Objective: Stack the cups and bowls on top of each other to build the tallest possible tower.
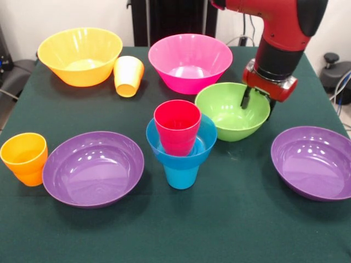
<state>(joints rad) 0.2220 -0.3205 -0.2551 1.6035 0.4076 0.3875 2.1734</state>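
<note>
While straddling the right rim of the lime green bowl [230, 112], gripper [256, 102] with fingers apart, not yet clamped. Pinch rim squarely, lift level, carry left onto red cup [177, 126] topping blue bowl [205, 143] and blue cup [181, 176]; centre before release.

One view only: a camera set above table [241, 230] height at the 6 o'clock edge looks toward 12 o'clock and slightly down, near enough that the green cloth fills most of the picture and the arm [279, 27] is cut off.
</note>
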